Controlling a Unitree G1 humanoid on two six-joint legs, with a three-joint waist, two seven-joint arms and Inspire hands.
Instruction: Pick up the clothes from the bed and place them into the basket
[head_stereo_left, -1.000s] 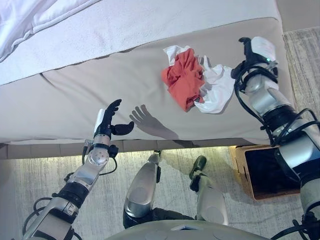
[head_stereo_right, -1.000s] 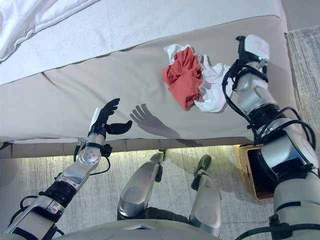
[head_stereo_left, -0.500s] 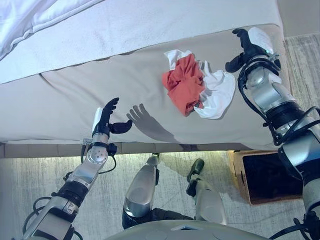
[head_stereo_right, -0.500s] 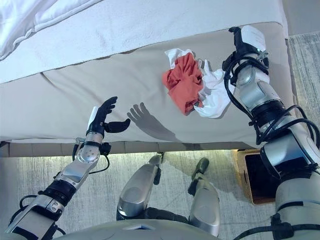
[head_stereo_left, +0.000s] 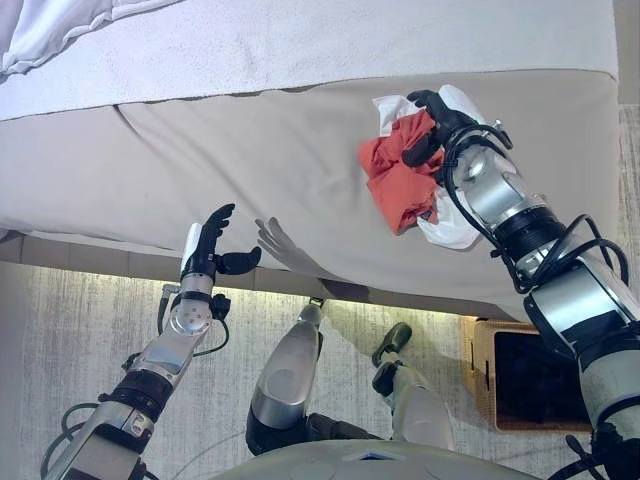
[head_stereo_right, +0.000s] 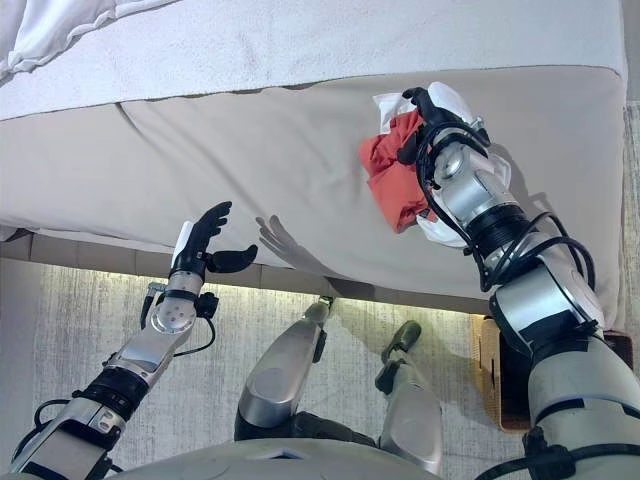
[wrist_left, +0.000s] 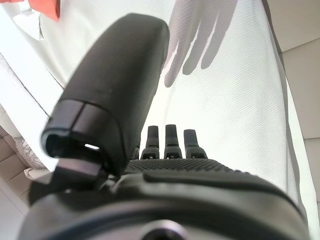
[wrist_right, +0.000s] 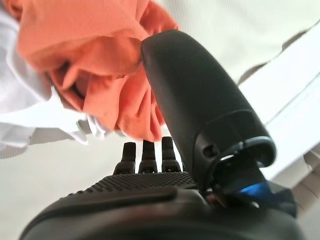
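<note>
An orange garment (head_stereo_left: 395, 182) and a white garment (head_stereo_left: 457, 226) lie crumpled together on the beige bed (head_stereo_left: 250, 150), near its right front part. My right hand (head_stereo_left: 432, 112) hovers just above the pile with its fingers stretched out. In the right wrist view the thumb (wrist_right: 185, 95) is in front of the orange garment (wrist_right: 95, 45), with the white one (wrist_right: 20, 107) beside it; nothing is gripped. My left hand (head_stereo_left: 206, 246) is open and empty in the air by the bed's front edge, far left of the clothes.
A brown basket (head_stereo_left: 480, 372) with a dark inside stands on the rug at the lower right, below the bed's front edge. A white duvet (head_stereo_left: 60, 25) lies at the bed's far left corner. The bed's front edge runs between me and the clothes.
My right hand has moved left from beside the pile over the orange garment. The camera has shifted. The left hand has kept its pose.
</note>
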